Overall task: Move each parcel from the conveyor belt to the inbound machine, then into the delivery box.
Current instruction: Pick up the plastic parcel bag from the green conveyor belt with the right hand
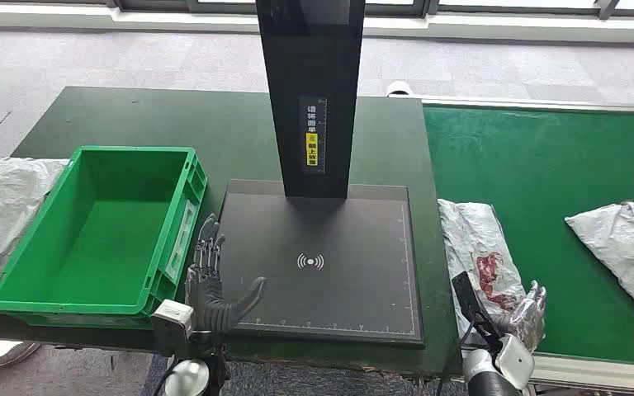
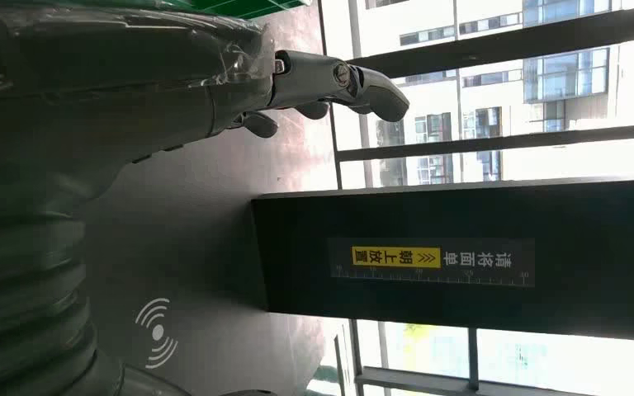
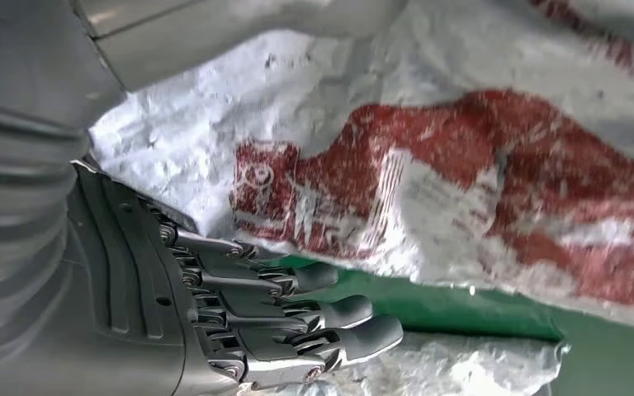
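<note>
A white parcel with red print (image 1: 477, 247) is seen lying on the green conveyor belt (image 1: 545, 165), just beside the inbound machine (image 1: 330, 264); the right robot hand (image 1: 524, 313) is placed at its near end, fingers extended, grip not discernible. The left robot hand (image 1: 215, 285) is held open and empty between the machine and the green delivery box (image 1: 91, 231); a second parcel (image 1: 627, 239) is noted farther along the belt.

The head view looked down from high over the scanner plate (image 1: 322, 264) and conveyor belt (image 1: 545, 165). The left wrist view, turned sideways, shared that plate (image 2: 182, 247); the right sat very close, apparently against the red-printed parcel (image 3: 462, 181).
</note>
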You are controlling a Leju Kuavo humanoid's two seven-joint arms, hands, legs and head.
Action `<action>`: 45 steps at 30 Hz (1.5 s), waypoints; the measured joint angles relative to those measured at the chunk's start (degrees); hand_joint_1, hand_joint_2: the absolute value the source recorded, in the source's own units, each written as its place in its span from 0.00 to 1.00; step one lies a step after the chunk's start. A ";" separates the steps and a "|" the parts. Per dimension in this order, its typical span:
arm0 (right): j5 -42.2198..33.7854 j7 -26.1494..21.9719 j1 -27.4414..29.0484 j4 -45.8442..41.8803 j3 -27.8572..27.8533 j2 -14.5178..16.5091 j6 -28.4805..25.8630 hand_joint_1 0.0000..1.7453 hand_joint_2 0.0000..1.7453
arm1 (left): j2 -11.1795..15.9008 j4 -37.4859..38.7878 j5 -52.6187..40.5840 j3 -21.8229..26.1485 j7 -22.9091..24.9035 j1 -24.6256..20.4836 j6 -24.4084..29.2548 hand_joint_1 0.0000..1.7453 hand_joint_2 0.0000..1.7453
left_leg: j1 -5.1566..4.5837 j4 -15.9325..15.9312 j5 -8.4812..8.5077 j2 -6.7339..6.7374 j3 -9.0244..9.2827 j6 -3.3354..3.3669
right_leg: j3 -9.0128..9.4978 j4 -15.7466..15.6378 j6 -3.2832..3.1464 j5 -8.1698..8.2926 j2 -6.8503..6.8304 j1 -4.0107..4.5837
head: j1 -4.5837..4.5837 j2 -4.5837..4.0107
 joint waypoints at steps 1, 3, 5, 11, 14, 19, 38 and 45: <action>0.00 0.21 -0.20 0.37 0.12 -0.05 1.55 1.00 1.00 | 0.00 -0.04 -0.04 0.05 0.00 0.02 0.19 0.00 1.00 | 0.00 0.00 0.00 0.01 0.01 0.00 | 0.00 0.00 0.00 0.00 0.00 0.00 | 0.00 0.00; 0.03 0.89 -0.81 1.21 0.55 -0.13 5.52 1.00 1.00 | 0.00 -0.16 -0.08 0.30 0.00 0.13 0.47 0.00 1.00 | 0.01 0.00 -0.02 0.09 0.06 -0.01 | 0.03 0.00 0.00 0.00 0.07 0.03 | -0.02 0.00; 0.09 1.79 -1.66 1.96 1.20 -0.19 9.32 1.00 1.00 | 0.00 -0.30 0.01 0.72 0.00 0.29 0.48 0.00 1.00 | 0.06 0.00 -0.13 0.29 0.25 -0.02 | 0.18 -0.05 -0.01 -0.02 0.25 0.10 | -0.02 0.00; 0.13 3.33 -3.03 3.09 3.14 -0.78 12.98 1.00 1.00 | -0.07 -0.60 -0.13 1.68 0.00 0.58 -0.01 0.00 1.00 | 0.18 0.01 -0.49 0.70 0.60 0.10 | 1.01 -0.27 0.03 -0.15 0.63 0.16 | 0.00 0.00; 0.10 3.57 -3.20 3.38 4.27 -0.96 12.93 1.00 1.00 | -0.11 -0.63 -0.18 2.02 0.00 0.64 -0.23 0.00 1.00 | 0.18 0.02 -0.51 0.72 0.80 0.12 | 1.17 -0.29 0.06 -0.12 0.67 0.17 | 0.00 0.00; -0.42 1.95 -2.77 3.57 5.47 -0.91 8.54 1.00 1.00 | -0.24 -0.68 -0.32 2.53 0.00 0.80 -0.31 0.00 1.00 | 0.17 0.03 -0.29 0.68 1.05 0.04 | 1.02 -0.26 0.07 0.02 0.65 0.17 | -0.02 -0.01; -21.21 -35.37 5.17 -18.71 7.42 6.28 -8.85 1.00 1.00 | -0.64 -1.75 -1.31 4.53 0.00 1.57 -0.76 0.00 1.00 | 0.18 0.00 -0.34 0.29 0.65 -0.03 | 0.67 -0.24 -0.02 -0.14 0.28 0.21 | -0.02 -0.01; -26.36 -40.56 7.64 -31.31 7.40 9.47 -8.90 1.00 1.00 | -0.70 -1.74 -1.31 4.78 0.00 1.61 -0.86 0.00 1.00 | 0.17 0.00 -0.36 0.26 0.64 0.00 | 0.66 -0.24 -0.01 -0.20 0.26 0.16 | -0.02 -0.01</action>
